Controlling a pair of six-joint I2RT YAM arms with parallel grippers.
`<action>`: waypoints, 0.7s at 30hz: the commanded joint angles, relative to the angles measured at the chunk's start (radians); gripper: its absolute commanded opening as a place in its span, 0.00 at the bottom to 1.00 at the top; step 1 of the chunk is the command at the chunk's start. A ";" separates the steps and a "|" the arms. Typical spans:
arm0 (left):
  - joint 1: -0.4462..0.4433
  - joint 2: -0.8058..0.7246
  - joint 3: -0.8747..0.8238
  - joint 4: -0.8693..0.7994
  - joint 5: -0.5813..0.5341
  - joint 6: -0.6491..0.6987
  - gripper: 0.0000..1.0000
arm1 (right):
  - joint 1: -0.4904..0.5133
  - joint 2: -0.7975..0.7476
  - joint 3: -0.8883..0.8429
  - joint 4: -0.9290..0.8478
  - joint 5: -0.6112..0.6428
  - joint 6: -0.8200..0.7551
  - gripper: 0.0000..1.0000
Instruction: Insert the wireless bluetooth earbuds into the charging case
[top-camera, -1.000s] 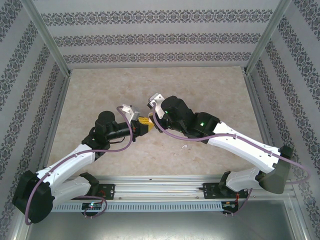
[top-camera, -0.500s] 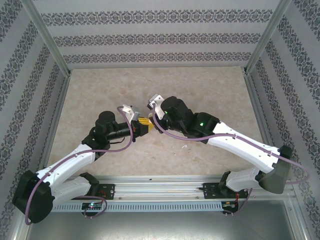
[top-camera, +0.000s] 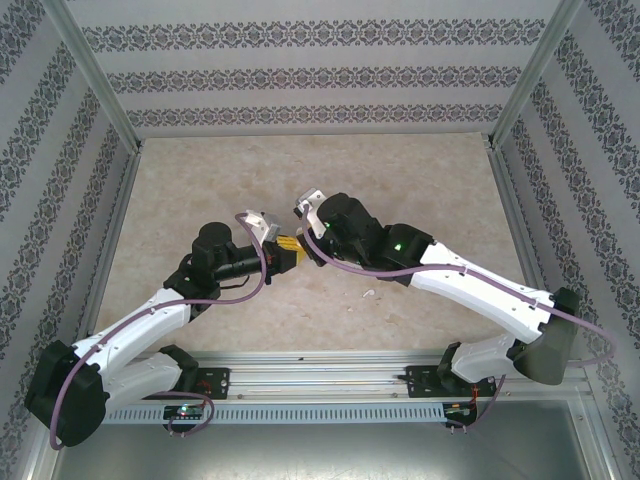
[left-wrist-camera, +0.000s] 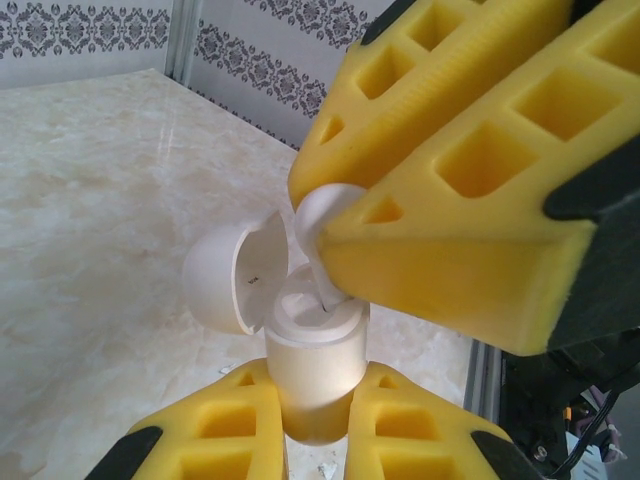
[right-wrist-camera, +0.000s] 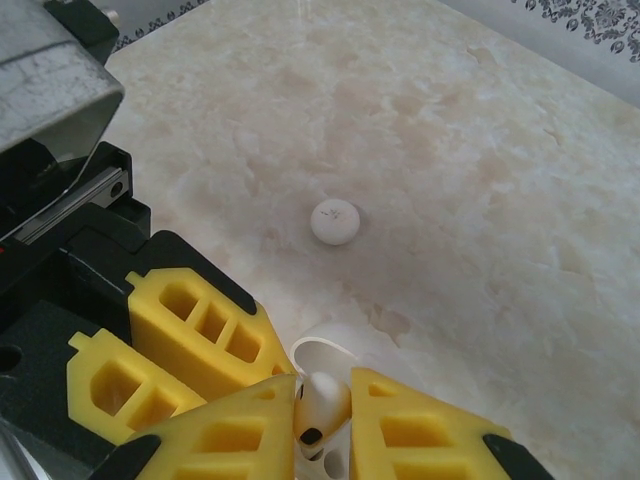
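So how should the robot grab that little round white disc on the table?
Probably pinch the round white disc across its rim, coming straight down. It lies flat on the table, and being round, any opposite edges work.

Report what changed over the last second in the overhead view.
The right arm shifted slightly: its elbow and forearm swung a little leftward, toward the left arm. Nothing was taken hold of or let go. Unchanged: the right end effector holds an earbud over the open charging case, which the left end effector grips; the left arm has not moved.
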 joint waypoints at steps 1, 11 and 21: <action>-0.010 -0.012 0.042 0.066 -0.043 0.009 0.00 | 0.022 0.022 0.006 -0.074 -0.037 0.040 0.17; -0.011 -0.016 0.044 0.059 -0.047 0.014 0.00 | 0.020 0.036 0.029 -0.109 -0.019 0.076 0.18; -0.009 -0.015 0.041 0.061 -0.048 0.014 0.00 | 0.020 0.061 0.075 -0.154 -0.013 0.133 0.21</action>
